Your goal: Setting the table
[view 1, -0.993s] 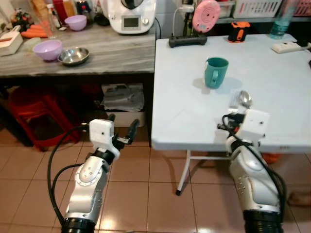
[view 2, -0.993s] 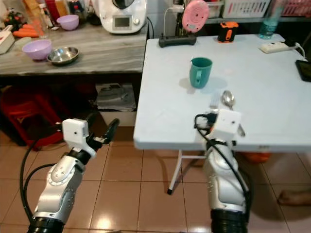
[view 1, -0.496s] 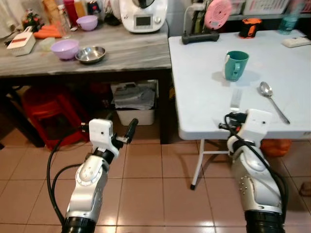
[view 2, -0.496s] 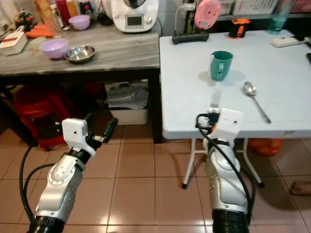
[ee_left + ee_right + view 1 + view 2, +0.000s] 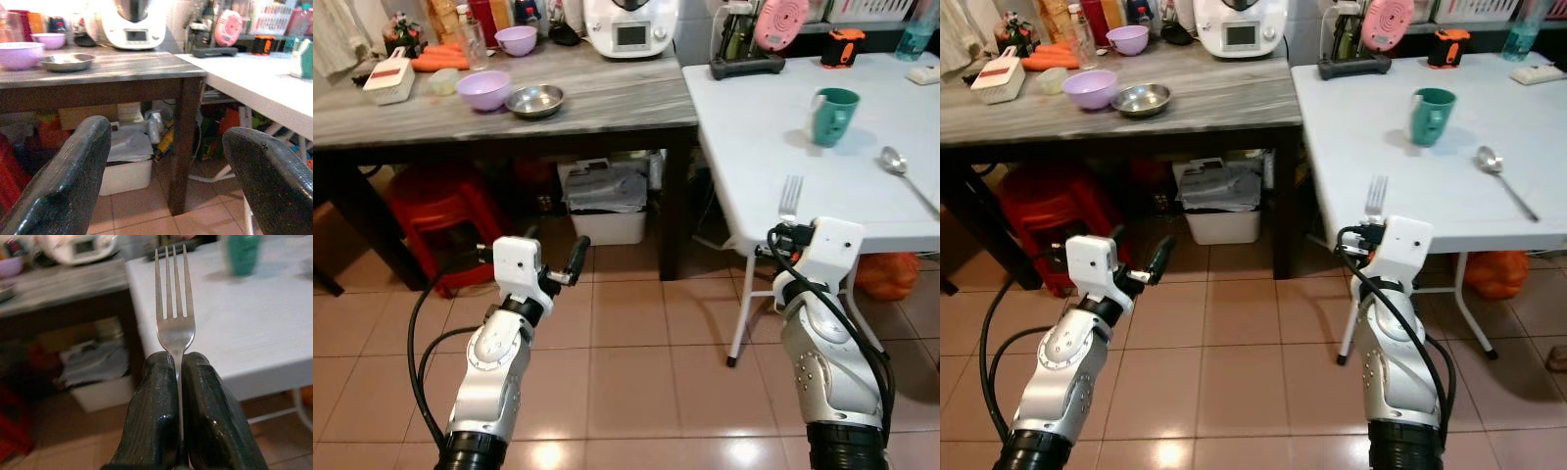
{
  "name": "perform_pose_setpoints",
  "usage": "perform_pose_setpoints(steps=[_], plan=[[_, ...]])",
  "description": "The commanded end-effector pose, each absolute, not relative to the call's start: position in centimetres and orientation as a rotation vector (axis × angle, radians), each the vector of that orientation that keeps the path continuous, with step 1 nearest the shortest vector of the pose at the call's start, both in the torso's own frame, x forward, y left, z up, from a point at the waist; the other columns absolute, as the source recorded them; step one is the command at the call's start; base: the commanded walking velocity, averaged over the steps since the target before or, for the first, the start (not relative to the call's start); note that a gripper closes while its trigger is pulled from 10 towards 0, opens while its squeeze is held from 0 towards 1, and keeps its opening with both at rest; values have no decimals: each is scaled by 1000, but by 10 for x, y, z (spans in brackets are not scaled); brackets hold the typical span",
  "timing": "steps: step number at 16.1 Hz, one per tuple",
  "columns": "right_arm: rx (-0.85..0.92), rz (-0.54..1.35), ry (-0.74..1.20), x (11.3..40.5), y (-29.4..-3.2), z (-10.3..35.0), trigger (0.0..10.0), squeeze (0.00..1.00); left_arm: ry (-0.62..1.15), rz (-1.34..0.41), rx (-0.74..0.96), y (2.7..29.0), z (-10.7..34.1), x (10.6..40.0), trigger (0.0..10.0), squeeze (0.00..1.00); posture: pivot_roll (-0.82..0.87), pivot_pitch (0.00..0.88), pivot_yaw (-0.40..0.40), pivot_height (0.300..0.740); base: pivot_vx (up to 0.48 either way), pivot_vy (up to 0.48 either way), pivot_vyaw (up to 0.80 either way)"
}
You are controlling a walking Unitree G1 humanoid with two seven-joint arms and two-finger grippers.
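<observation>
My right gripper (image 5: pixel 177 382) is shut on a silver fork (image 5: pixel 172 303), tines pointing away from me toward the white table (image 5: pixel 773 127). In the left eye view the fork (image 5: pixel 790 198) stands up in front of the table's near edge. A teal mug (image 5: pixel 832 116) and a spoon (image 5: pixel 901 174) rest on the white table. My left gripper (image 5: pixel 556 258) is open and holds nothing, high over the tiled floor. On the grey wooden counter (image 5: pixel 597 98) sit a purple bowl (image 5: pixel 483 89) and a steel bowl (image 5: pixel 534 99).
A white kitchen machine (image 5: pixel 630 27), a second purple bowl (image 5: pixel 516 39), carrots and bottles crowd the counter's back. A red stool (image 5: pixel 435 206) and a white bin (image 5: pixel 605 201) stand under the counter. A pink device (image 5: pixel 780 22) and power strip sit on the white table's far edge.
The camera has shifted: the white table now lies further right and the counter more central. The fork stays in my right gripper, now before the table's edge instead of over its top.
</observation>
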State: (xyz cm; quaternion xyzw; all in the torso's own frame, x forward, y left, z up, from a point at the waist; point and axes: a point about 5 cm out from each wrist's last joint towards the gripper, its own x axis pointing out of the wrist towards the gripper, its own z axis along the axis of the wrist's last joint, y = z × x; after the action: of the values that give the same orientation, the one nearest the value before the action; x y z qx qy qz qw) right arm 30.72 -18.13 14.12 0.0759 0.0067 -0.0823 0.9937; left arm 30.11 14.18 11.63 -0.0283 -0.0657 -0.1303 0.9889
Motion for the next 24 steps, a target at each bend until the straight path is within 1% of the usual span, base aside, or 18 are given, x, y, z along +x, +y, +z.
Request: perform_pose_setpoints(steps=[1, 6, 9, 12, 15, 22, 24], plan=[[167, -110, -14, 310, -170, 148, 10000, 0, -121, -223, -35, 153, 113, 300, 10000, 0, -76, 66, 48, 740, 0, 416, 0], [173, -108, -14, 308, -170, 148, 10000, 0, -116, -209, -33, 152, 111, 300, 10000, 0, -82, 74, 48, 740, 0, 422, 0], [176, -100, -16, 308, -170, 148, 10000, 0, -127, -196, -24, 155, 112, 300, 10000, 0, -83, 75, 48, 740, 0, 0, 0], [184, -76, -25, 308, -166, 150, 10000, 0, -119, -163, -11, 163, 111, 301, 10000, 0, -85, 73, 48, 740, 0, 0, 0], [187, -60, -35, 307, -164, 151, 10000, 0, -117, -145, -11, 166, 110, 301, 10000, 0, -85, 73, 48, 740, 312, 0, 340], [199, -47, -38, 307, -163, 152, 10000, 0, -122, -153, -22, 163, 111, 302, 10000, 0, -85, 73, 49, 740, 390, 0, 513], [199, -49, -38, 307, -163, 152, 10000, 0, -123, -156, -24, 162, 111, 302, 10000, 0, -85, 73, 50, 740, 405, 0, 0]])
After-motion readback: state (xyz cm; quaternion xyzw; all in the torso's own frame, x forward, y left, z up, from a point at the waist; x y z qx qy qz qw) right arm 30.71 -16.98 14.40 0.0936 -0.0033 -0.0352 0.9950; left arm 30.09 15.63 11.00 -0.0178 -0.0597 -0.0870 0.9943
